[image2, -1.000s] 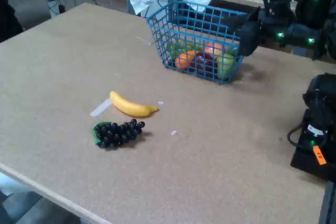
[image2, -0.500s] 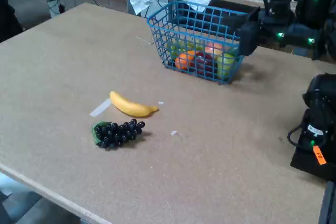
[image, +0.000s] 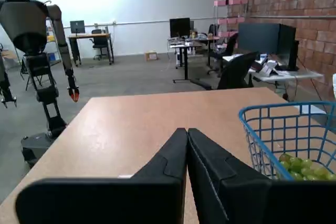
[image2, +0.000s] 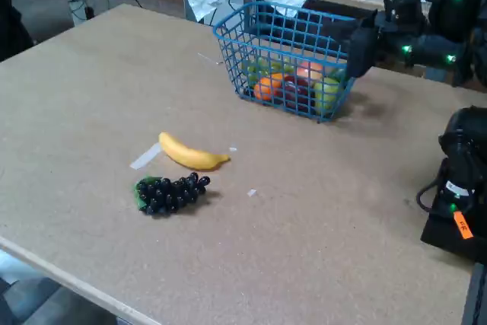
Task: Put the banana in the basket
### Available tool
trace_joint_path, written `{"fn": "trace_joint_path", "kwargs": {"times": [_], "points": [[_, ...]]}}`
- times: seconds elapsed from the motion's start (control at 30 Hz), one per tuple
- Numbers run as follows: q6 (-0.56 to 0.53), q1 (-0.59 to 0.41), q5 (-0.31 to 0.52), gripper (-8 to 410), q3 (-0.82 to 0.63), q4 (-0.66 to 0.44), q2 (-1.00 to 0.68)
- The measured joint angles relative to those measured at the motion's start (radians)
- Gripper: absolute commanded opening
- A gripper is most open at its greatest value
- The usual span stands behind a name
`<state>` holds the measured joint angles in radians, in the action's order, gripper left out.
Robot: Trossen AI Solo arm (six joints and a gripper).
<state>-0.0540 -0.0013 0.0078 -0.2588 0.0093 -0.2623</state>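
Note:
A small yellow banana [image2: 189, 154] lies on the brown table, with nothing touching it. Far behind it to the right stands the blue wire basket [image2: 232, 45], holding several fruits. In the wrist view the basket's blue rim [image: 278, 113] shows at the right with green grapes inside. My gripper [image: 187, 132] is shut, its two black fingers pressed together with nothing between them. In the fixed view the gripper [image2: 329, 34] hovers at the basket's right end, well away from the banana. The banana is out of the wrist view.
A dark purple grape bunch [image2: 171, 192] lies just in front of the banana. A strip of tape [image2: 144, 156] sits at the banana's left. The arm's black base [image2: 460, 188] stands at the table's right edge. A humanoid robot [image: 31, 51] stands off the table in the wrist view.

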Motion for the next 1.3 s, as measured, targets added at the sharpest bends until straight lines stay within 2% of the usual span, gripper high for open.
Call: {"fn": "trace_joint_path", "kwargs": {"times": [0.37, 0.63, 0.97, 1.3], "points": [[0.002, 0.0, 0.0, 0, -0.065, 0.006, -0.011], [0.019, 0.0, 0.0, 0, -0.172, -0.009, -0.116], [0.118, 0.0, -0.016, 0, -0.391, -0.008, -0.367], [0.216, 0.001, -0.05, 0, -0.718, -0.015, -0.754]]}}
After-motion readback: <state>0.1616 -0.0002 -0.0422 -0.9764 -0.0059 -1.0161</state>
